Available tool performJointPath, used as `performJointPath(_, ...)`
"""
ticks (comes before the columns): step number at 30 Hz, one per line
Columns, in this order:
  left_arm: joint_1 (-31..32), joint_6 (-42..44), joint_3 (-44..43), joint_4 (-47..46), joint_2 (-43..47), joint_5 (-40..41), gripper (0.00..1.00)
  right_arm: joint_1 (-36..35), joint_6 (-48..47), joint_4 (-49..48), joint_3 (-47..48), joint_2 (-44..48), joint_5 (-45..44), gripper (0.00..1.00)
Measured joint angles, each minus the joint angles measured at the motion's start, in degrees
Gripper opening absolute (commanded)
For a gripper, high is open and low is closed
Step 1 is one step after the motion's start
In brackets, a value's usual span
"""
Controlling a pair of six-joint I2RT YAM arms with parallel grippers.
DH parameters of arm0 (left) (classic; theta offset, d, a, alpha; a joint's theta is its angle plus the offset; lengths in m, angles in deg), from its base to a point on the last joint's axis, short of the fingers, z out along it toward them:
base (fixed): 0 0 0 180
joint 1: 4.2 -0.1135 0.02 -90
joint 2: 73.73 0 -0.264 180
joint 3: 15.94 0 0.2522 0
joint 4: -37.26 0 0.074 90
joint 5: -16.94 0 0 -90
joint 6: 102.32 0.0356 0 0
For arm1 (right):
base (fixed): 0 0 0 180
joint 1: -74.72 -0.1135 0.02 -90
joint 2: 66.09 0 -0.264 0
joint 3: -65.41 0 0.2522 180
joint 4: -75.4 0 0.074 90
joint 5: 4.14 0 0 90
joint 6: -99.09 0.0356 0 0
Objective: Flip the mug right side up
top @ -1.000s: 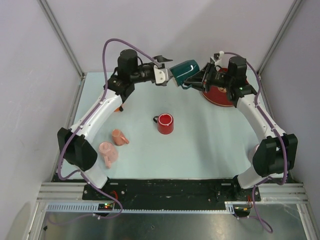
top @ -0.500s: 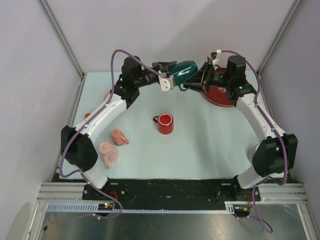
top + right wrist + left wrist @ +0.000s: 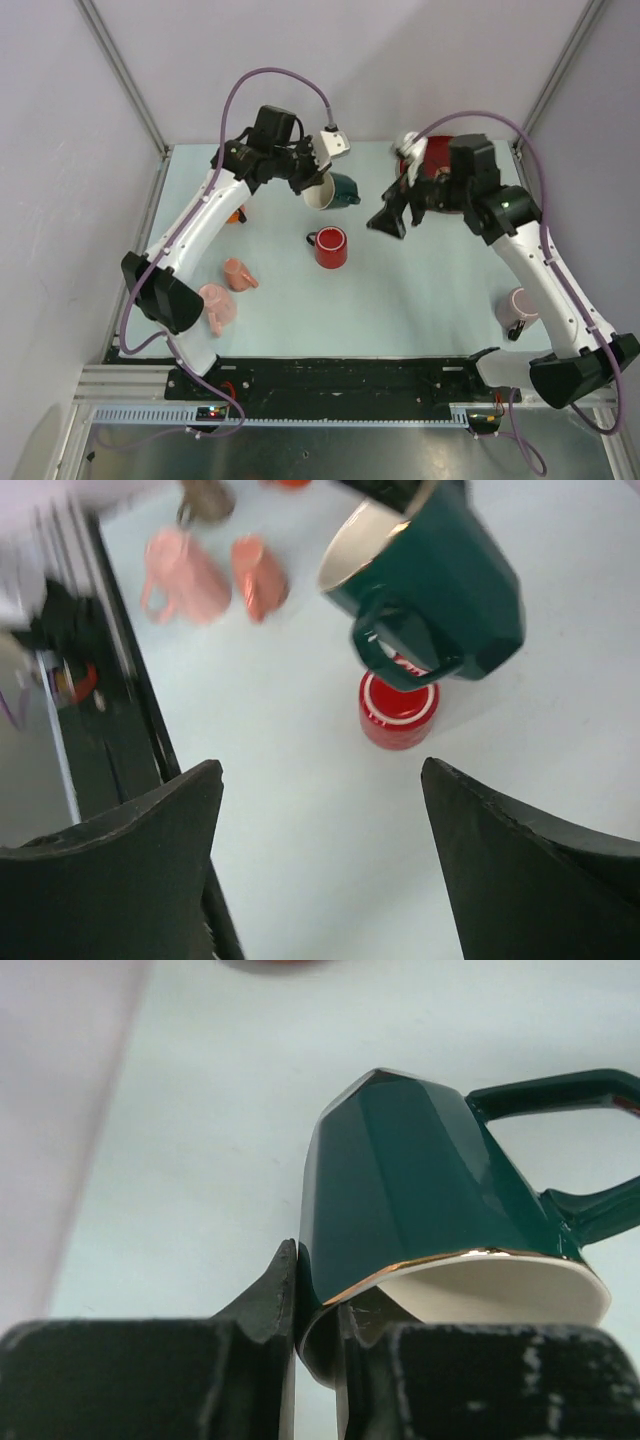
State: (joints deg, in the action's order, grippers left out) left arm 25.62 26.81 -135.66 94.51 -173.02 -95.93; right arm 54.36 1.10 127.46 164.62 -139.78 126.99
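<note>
A dark green mug (image 3: 345, 188) with a white inside and a gold rim hangs tilted above the table. My left gripper (image 3: 316, 180) is shut on its rim. In the left wrist view one finger (image 3: 268, 1305) presses the outside of the mug (image 3: 420, 1185) and the other sits inside the mouth. The mug's handle points away from that gripper. My right gripper (image 3: 393, 215) stands open just right of the mug, holding nothing. In the right wrist view the mug (image 3: 445, 575) floats above a red mug, ahead of the spread fingers (image 3: 150, 850).
A red mug (image 3: 330, 247) stands at mid-table. Two pink mugs (image 3: 238, 272) (image 3: 214, 305) lie at the near left, and another pink mug (image 3: 515, 307) sits at the near right. A red plate (image 3: 415, 168) at the back right is mostly hidden under my right arm.
My right gripper opened, let go of the green mug and came nearer. My left gripper closed on the rim and swung the mug lower and nearer.
</note>
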Motion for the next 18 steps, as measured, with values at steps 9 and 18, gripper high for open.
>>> performJointPath(9, 0.66, -13.25, -2.12, 23.76, 0.48, 1.38, 0.00, -13.62, -28.50, 12.96, 5.27, -6.16, -5.49, 0.69)
performJointPath(18, 1.92, -18.51, 1.31, 28.85, 3.93, 3.96, 0.00, -20.85, -35.23, 18.62, 12.33, -14.80, -9.53, 0.65)
